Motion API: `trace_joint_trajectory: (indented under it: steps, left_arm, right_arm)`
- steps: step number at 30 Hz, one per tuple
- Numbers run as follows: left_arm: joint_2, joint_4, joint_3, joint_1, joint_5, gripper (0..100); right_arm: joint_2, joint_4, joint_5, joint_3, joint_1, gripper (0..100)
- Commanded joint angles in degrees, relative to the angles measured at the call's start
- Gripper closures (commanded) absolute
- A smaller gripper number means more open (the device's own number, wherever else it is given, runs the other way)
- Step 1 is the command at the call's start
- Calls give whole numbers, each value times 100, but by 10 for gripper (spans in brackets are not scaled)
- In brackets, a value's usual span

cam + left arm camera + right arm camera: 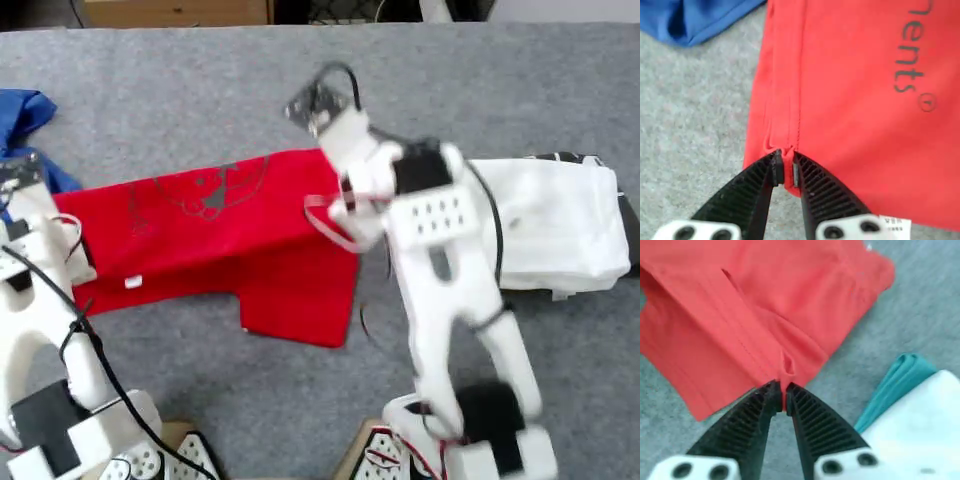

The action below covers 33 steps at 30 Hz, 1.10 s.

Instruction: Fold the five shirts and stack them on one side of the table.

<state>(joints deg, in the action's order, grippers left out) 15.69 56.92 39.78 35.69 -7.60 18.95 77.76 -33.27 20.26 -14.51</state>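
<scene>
Left gripper point(785, 169): we found its jaws pressed together on the hem of the red shirt point(855, 100). Right gripper point(783, 392): likewise clamped, on a fold of the same cloth. In the high view, the left arm point(45, 320) stood at the near left corner. The right arm point(450, 290) leaned forward toward the table's middle.

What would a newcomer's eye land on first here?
The bright red shirt spread across the middle of the grey table stands out first. The left claw is pinched shut on its edge near the blue shirt, and the right claw on its edge near the white folded pile.
</scene>
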Motion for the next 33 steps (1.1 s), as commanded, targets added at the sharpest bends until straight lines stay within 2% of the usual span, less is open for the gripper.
trace_joint_trajectory:
  steps: [1, 7, 13, 16, 18, 20, 23, 25, 29, 32, 33]
  left_arm:
    - [229, -396, 163, 321, -53, 971]
    - [229, -475, 330, 312, -62, 971]
    - [220, -475, 356, 286, -70, 971]
    - [220, -457, 374, 224, -378, 966]
    - [220, -422, 382, 224, -563, 937]
    - [220, -404, 382, 251, -598, 869]
    - [281, -132, 268, 338, -615, 767]
    - [290, 229, 84, 391, -615, 736]
    - [290, 1178, -769, 866, -589, 754]
    - [290, 1785, -1736, 1332, -501, 833]
    - [281, 1934, -2079, 1446, -343, 884]
  right_arm:
    - [1042, -598, 88, 1552, -79, 987]
    - [1341, -1477, 325, 2941, -70, 987]
    - [1349, -1864, 325, 3468, -53, 987]
    - [1358, -1925, 299, 3574, -62, 987]
    - [1358, -1881, 264, 3565, -70, 982]
    - [1385, -1881, 273, 3574, -70, 933]
    - [1385, -1705, 281, 3477, -70, 838]
    - [1385, -1424, 255, 3248, -53, 829]
    - [1385, -659, -149, 2510, -35, 839]
    - [1341, -440, -44, 1877, -62, 991]
    - [1323, -466, 88, 1710, -70, 980]
